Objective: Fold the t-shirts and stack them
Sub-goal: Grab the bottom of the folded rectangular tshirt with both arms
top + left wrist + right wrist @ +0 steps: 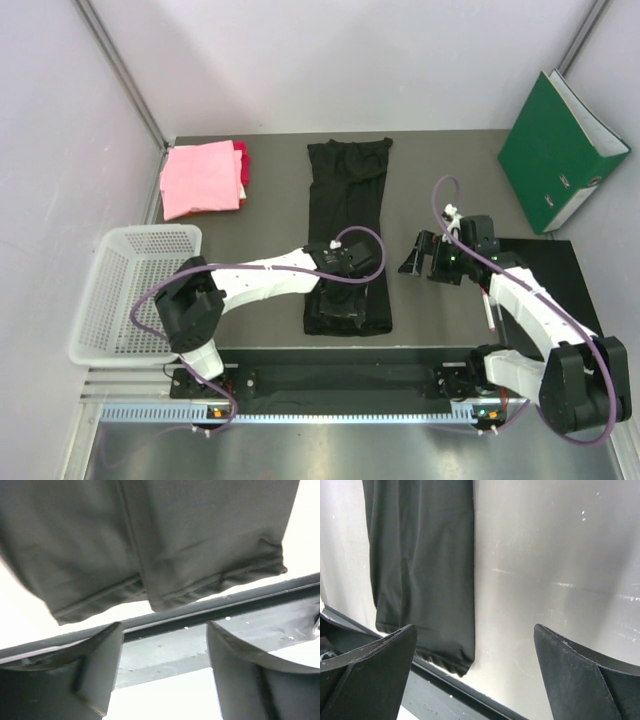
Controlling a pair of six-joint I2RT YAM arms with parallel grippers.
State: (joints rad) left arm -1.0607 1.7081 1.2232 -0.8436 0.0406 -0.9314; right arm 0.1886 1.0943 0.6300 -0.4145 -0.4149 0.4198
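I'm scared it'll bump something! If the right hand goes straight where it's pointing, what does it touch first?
Probably the bare table, just beside the black t-shirt. The right hand is open and empty; depth is unclear.

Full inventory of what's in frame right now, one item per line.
black t-shirt: 1, black, table centre, folded into a long strip
light pink t-shirt: 1, light pink, far left, folded, top of the pile
darker pink-red t-shirt: 1, pink-red, under the light pink one, only its edge shows
mesh basket: 1, white, left edge of table
binder: 1, green, far right by the wall
table: 1, grey
left pincer: 1, black, open, over the near end of the black t-shirt
right pincer: 1, black, open, over bare table right of that shirt
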